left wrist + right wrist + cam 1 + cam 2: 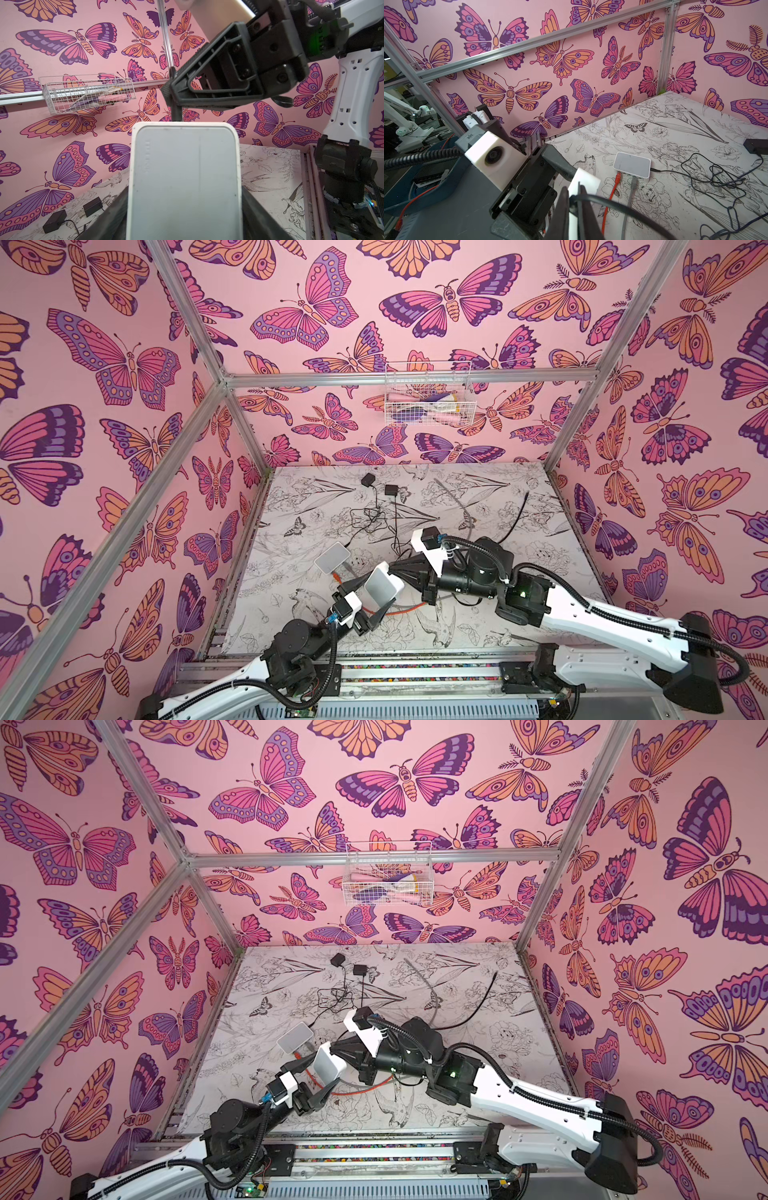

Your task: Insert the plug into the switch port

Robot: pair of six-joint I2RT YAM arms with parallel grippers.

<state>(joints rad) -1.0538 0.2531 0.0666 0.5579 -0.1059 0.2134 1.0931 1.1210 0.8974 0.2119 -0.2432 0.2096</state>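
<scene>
Plug (176,112) points lengthwise at raised switch's (185,176) edge.

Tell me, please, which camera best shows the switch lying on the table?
The right wrist view: the switch sits near and unblocked, orange cable and grey cable plugged in. Both top views show that switch small. The left wrist view misses it.

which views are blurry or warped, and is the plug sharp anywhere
Left wrist view: held switch and plug at its edge fairly sharp, right gripper softer. Right wrist view: close-up cable blurred, table switch crisp. Both top views: even light, no glare, walls stretched toward the edges.
</scene>
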